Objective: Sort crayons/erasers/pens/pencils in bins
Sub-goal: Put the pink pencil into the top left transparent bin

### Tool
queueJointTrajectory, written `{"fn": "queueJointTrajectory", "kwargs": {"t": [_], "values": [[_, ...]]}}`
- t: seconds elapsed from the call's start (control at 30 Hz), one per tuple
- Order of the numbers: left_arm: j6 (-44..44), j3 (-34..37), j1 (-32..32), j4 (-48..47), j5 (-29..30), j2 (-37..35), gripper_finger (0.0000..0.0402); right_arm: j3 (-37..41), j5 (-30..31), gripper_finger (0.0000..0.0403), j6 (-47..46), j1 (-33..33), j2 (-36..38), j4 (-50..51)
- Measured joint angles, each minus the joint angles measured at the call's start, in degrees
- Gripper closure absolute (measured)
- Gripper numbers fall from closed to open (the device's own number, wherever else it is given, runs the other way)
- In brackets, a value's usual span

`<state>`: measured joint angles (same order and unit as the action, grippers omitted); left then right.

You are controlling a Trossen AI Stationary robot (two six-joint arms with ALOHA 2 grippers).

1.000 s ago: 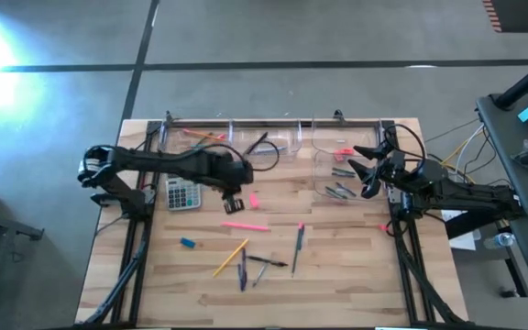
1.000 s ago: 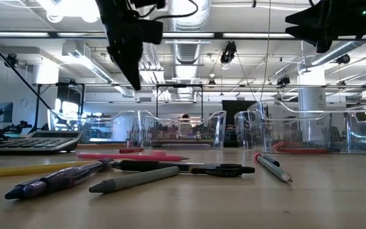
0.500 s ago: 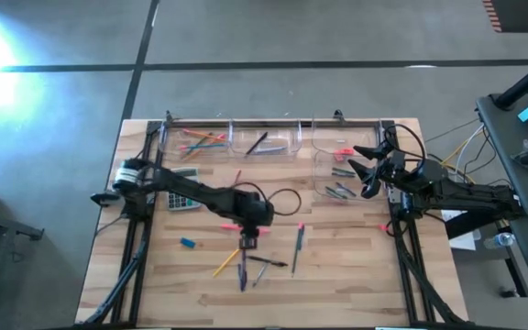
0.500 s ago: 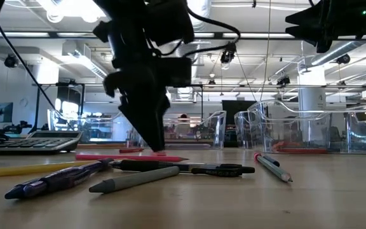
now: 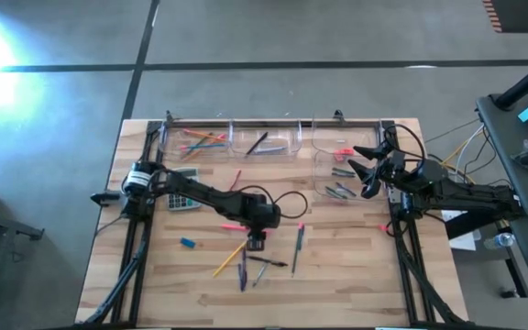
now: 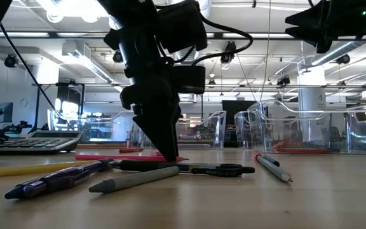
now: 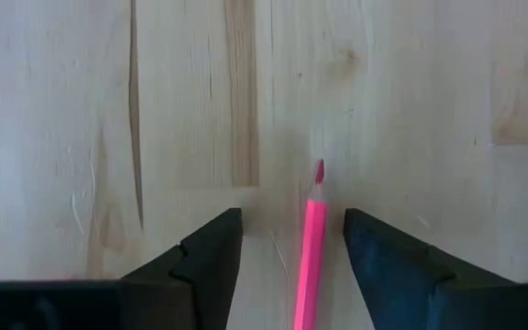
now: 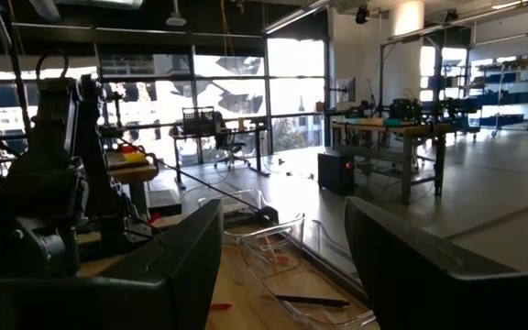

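Observation:
A pink pencil (image 5: 238,225) lies flat on the wooden table near its middle. My left gripper (image 7: 291,229) points steeply down over the pencil's pointed end (image 7: 319,172), open. One finger stands on each side of the pencil; the low view shows the fingertips (image 6: 170,156) at table height. Other pencils lie in the far-left bin (image 5: 204,142). A pen lies in the bin (image 5: 262,142) beside it. My right gripper (image 5: 363,167) waits open, raised over the right-hand bins (image 5: 335,179).
Loose on the near half of the table lie a blue eraser (image 5: 188,243), a yellow pencil (image 5: 230,258), dark pens (image 5: 266,263) and a grey stick (image 5: 298,240). A grey calculator (image 5: 183,194) sits at the left, partly under my left arm.
My left gripper has swung from beside the calculator toward the table's near edge and right. It has come down to the table over the pink pencil's tip, tipping steeper as it sank. The pencil has not moved.

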<state>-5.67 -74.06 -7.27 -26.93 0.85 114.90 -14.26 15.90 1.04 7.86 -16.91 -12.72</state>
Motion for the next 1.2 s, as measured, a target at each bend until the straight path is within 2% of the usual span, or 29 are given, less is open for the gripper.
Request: {"fn": "queueJointTrajectory", "kwargs": {"t": [0.53,0.7,1.0,1.2], "values": [[-1.38,-0.94,-1.09,1.74,1.21,0.58,0.0226,0.0,0.0,0.0184,0.0,0.0,0.0,-0.01],[-1.44,-0.98,-1.2,1.79,0.96,2.06,0.0272,0.0,0.0,0.0184,0.0,0.02,0.0,-0.01],[-1.57,-1.03,-1.57,1.71,-0.34,3.77,0.0389,0.0,0.0,0.0184,0.0,0.01,0.0,-0.01],[-1.99,-1.74,-1.57,0.72,-0.41,3.05,0.0399,0.0,0.0,0.0184,0.0,0.0,0.0,0.01]]}}
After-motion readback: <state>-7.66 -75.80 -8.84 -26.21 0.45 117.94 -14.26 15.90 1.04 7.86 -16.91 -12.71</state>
